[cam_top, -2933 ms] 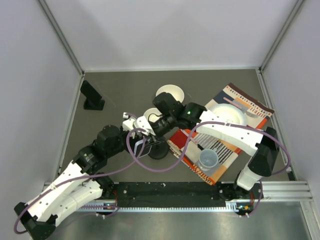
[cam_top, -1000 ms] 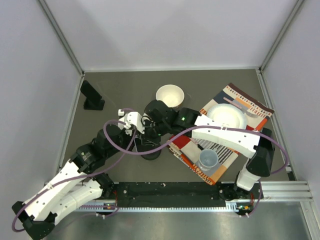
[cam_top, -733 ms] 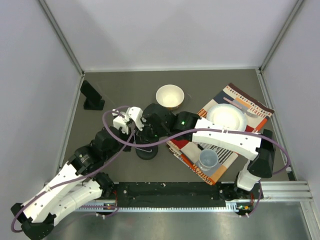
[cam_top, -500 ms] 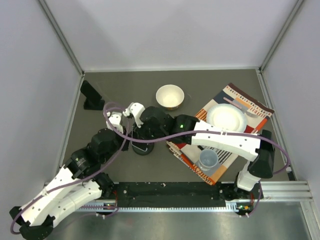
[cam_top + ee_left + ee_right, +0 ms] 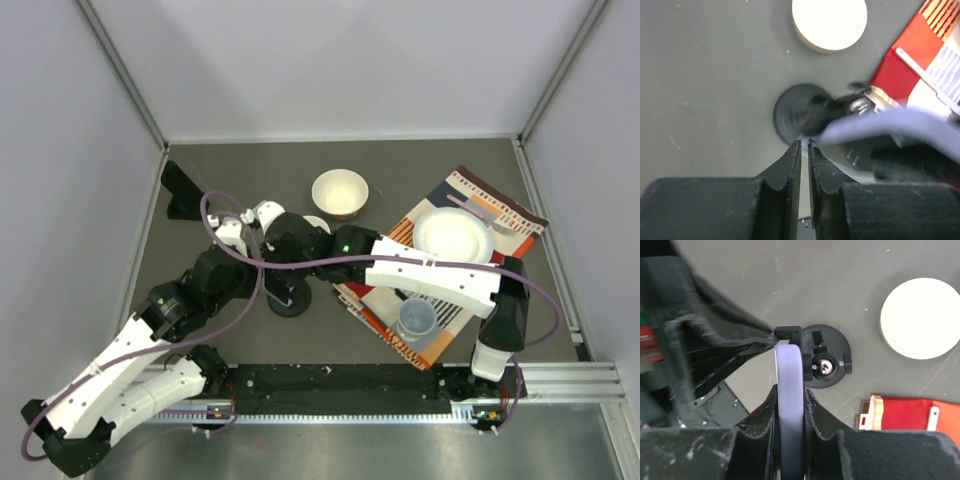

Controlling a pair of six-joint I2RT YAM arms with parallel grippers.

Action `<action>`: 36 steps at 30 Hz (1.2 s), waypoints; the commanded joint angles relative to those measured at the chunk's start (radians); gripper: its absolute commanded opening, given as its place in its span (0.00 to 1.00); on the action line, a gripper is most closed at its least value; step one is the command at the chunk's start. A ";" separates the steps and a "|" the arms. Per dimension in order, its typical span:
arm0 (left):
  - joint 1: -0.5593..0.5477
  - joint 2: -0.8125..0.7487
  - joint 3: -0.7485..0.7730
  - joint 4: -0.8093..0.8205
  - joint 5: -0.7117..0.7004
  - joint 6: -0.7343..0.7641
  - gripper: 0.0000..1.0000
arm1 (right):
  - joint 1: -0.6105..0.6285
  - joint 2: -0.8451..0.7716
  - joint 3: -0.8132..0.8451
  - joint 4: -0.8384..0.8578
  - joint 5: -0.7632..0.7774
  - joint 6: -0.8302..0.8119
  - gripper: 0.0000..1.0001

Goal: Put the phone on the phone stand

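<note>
Looking through the right wrist camera, I see the right gripper (image 5: 790, 386) clamped on the phone (image 5: 788, 367). It is lavender and held edge-on, with one finger pressing each flat face. The phone's far end reaches the near rim of the phone stand (image 5: 832, 340), a round black base with a screw at its middle and small clips. The end meets one clip there, but I cannot tell whether it is seated.

On the left wrist camera, the left gripper (image 5: 803, 143) has its fingers drawn almost together, with only a thin slit between them and nothing in it. It points at the stand from the near left side, and the phone shows as a pale blur crossing just beyond it.

From above, both wrists crowd over the stand, and the left arm's purple cable (image 5: 225, 205) loops right beside them. The table (image 5: 240, 170) is bare to the left, up to a black block (image 5: 180, 190) by the left wall. To the right, the red edge of the patterned cloth (image 5: 515, 225) lies near the stand. The cloth carries a plate (image 5: 455, 232) and a clear cup (image 5: 416, 318). A cream bowl (image 5: 340, 192) sits beyond the stand, apart from it.
</note>
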 commanded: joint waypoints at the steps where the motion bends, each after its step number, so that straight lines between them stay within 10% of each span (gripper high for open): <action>1: 0.012 -0.058 0.115 -0.143 -0.062 -0.106 0.00 | -0.071 0.040 0.013 -0.290 0.463 -0.064 0.00; 18: 0.012 -0.168 0.100 -0.101 -0.005 -0.083 0.01 | -0.076 -0.095 -0.059 -0.112 -0.025 -0.042 0.00; 27: 0.012 -0.171 0.052 0.046 0.134 -0.025 0.32 | -0.105 -0.152 -0.100 -0.073 -0.077 -0.053 0.00; 36: 0.014 -0.136 0.003 0.138 0.202 0.008 0.48 | -0.149 -0.167 -0.103 -0.053 -0.074 -0.088 0.32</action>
